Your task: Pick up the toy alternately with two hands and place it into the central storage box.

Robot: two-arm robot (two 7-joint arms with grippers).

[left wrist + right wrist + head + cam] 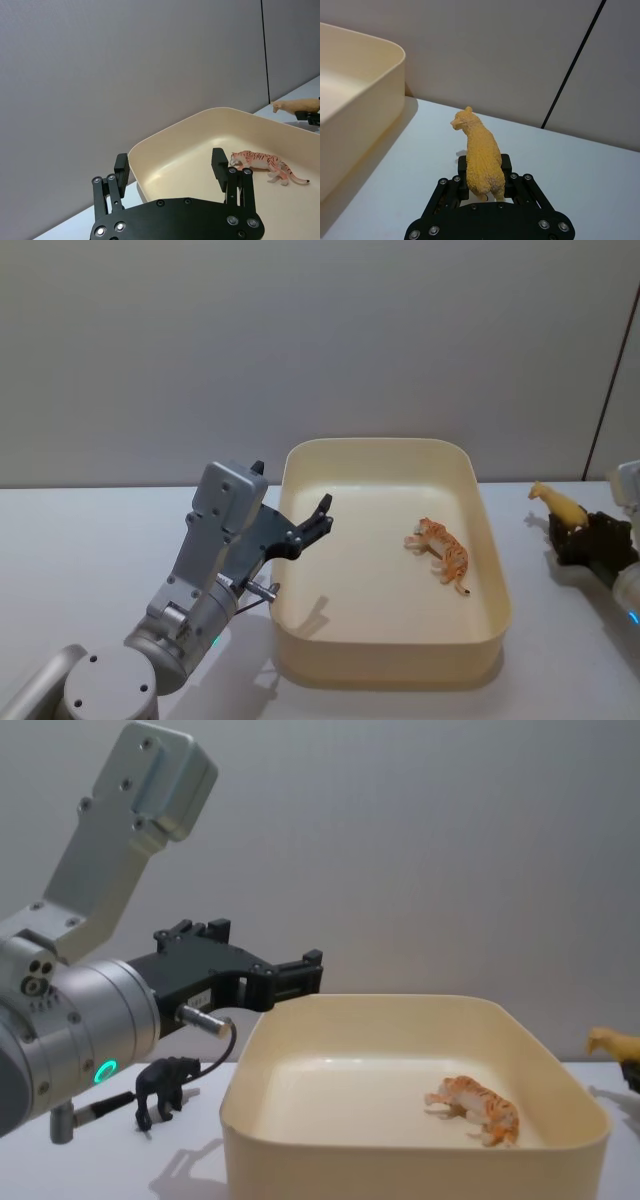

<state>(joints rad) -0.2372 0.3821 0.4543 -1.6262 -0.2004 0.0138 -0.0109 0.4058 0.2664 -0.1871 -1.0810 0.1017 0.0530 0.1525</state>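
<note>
The left wrist view looks along the left pincer [170, 161], whose two black fingers stand wide apart with nothing between them, aimed into the cream-yellow tub [380, 444]. Beyond them a striped orange tiger figure [261, 162] lies on its side on the tub floor, toward the right half. The chest view adds a small black animal figure [166, 1086] standing on the table [80, 530] left of the tub, beneath the left arm [70, 1010], along with the green ring light [103, 1071] on that arm's silver forearm. From the head view the left arm rises from the lower left corner, bends at the wrist and carries the pincer above the tub's left rim, clear of it. The right wrist view shows the grasp most plainly: the right pincer [485, 175] is clamped on the hind part of a tan woolly animal figure [481, 150], which stands upright with its head pointing away from the wrist. That pincer sits low over the table to the right of the tub, apart from its wall.
</note>
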